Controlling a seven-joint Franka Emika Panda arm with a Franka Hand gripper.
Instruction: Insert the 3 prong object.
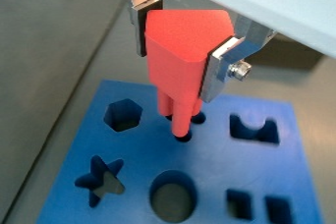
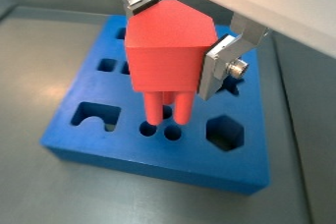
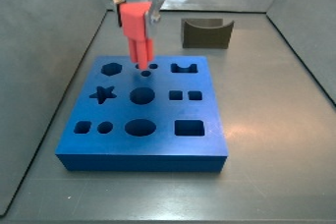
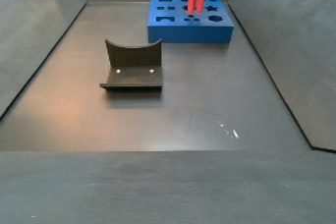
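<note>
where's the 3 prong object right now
The 3 prong object is held upright in the gripper, prongs just above small round holes in the blue board.

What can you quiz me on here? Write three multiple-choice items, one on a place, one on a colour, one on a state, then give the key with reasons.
1. Where does the dark curved block stand?
A. on the blue board
B. on the floor, apart from the board
C. between the fingers

2. What colour is the 3 prong object?
A. red-coral
B. green
C. yellow

3. What is the claw doing?
A. hanging open
B. shut on the curved block
C. shut on the 3 prong object

Key:
1 B, a side view shows bare floor between it and the blue board.
2 A, both wrist views show it red-coral.
3 C, the silver fingers press its body above the board, with the prong tips at small round holes.
</note>
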